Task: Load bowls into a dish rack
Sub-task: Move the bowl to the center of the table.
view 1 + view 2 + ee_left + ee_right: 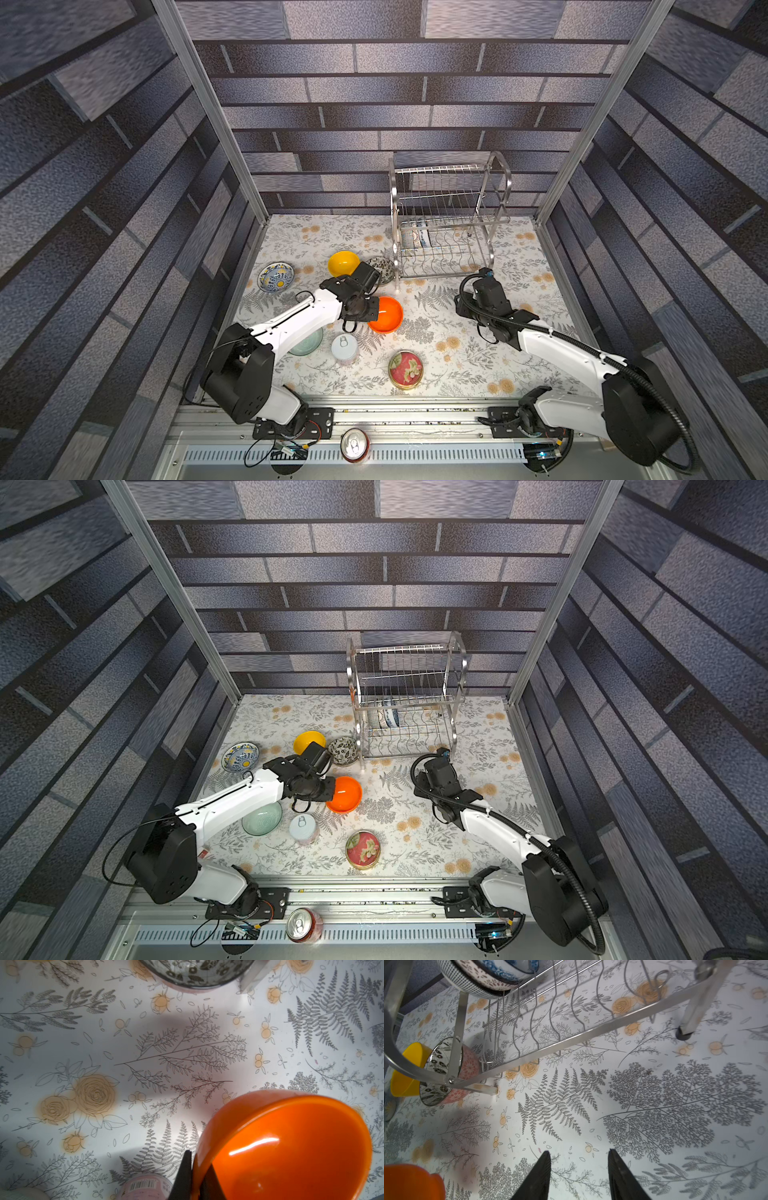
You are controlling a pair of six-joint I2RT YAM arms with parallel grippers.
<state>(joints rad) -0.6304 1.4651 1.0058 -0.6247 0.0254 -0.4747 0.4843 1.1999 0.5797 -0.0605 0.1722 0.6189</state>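
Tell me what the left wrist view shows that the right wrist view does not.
Only the left wrist view: the left gripper shut on the rim of the orange bowl, and a can with a barcode. Only the right wrist view: the open right gripper and patterned bowls in the dish rack. Both: the orange bowl, the dark floral bowl, the flowered tablecloth.

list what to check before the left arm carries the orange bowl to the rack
1. Grip: left gripper shut on the orange bowl rim, one finger inside, one outside: ok.
2. Lift: bowl hangs tilted; clearance above the table: cannot tell.
3. Free slots: dish rack lower shelf holds patterned bowls at one end only: ok.
4. Route: right gripper, open and empty, hangs before the rack's front, likely in the way: not ok.
5. Dark floral bowl sits by the rack's corner leg: cannot tell if it clears.
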